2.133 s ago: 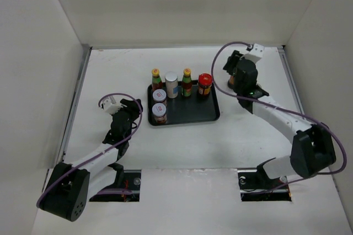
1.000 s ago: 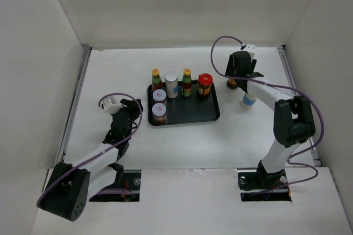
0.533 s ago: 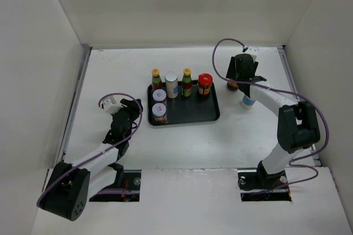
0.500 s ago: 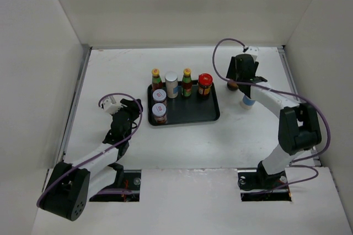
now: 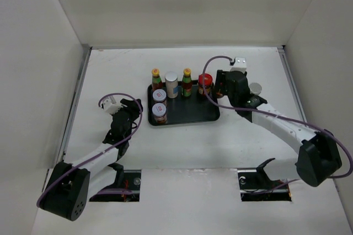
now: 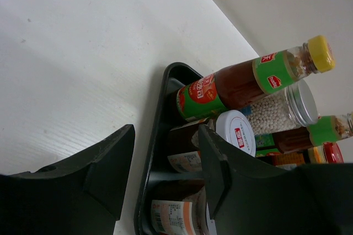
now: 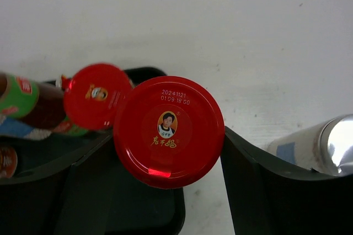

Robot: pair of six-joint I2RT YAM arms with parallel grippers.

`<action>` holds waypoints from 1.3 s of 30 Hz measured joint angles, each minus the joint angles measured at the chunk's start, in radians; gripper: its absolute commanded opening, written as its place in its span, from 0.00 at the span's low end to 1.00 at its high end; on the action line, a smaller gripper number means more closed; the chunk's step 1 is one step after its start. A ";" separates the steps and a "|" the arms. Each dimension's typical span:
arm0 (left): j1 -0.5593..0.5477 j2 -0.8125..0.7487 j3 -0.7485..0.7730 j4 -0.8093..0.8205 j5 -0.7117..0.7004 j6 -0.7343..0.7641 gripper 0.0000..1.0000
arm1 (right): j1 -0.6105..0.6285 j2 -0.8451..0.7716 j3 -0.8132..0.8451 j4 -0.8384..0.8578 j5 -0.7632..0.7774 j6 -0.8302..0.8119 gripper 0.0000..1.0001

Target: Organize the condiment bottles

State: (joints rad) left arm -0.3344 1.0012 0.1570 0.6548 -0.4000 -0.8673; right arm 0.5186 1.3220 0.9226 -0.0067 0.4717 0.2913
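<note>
A black tray (image 5: 190, 115) holds the condiment bottles: two yellow-capped bottles (image 5: 156, 79) (image 5: 187, 79), a pale grey-capped cylinder (image 5: 171, 84), a red-capped jar (image 5: 205, 84) and two white-lidded jars (image 5: 159, 97) (image 5: 160, 112). My right gripper (image 5: 220, 87) (image 7: 168, 135) is shut on a second red-capped jar (image 7: 168, 130), which hangs over the tray's right rim (image 7: 179, 213) beside the other red cap (image 7: 95, 96). To the left of the tray, my left gripper (image 5: 132, 111) (image 6: 165, 135) is open, with the tray's left edge (image 6: 157, 135) and parts of the white-lidded jars showing between its fingers.
A silver-capped bottle with a blue label (image 5: 255, 87) (image 7: 322, 147) stands on the table right of the tray, close behind my right arm. White walls enclose the table on three sides. Bare table lies in front of the tray.
My right arm has swung a little left to the tray's right edge, carrying the red-capped jar. The silver-capped bottle's cap now shows. The left arm has not moved.
</note>
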 measured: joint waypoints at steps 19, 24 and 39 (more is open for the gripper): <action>-0.002 -0.011 0.000 0.000 0.000 0.000 0.48 | 0.346 0.292 0.090 0.104 -0.010 -0.025 0.60; -0.002 -0.010 0.000 0.000 0.000 0.000 0.48 | 0.360 0.396 0.182 0.156 -0.010 -0.053 0.74; -0.007 -0.005 0.000 0.001 0.000 0.000 0.48 | 0.356 0.135 0.101 0.267 0.005 -0.076 0.58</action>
State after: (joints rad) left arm -0.3416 0.9962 0.1570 0.6556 -0.4000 -0.8677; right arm 0.8742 1.4567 1.0233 0.2607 0.4763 0.2157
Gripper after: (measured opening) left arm 0.477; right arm 0.814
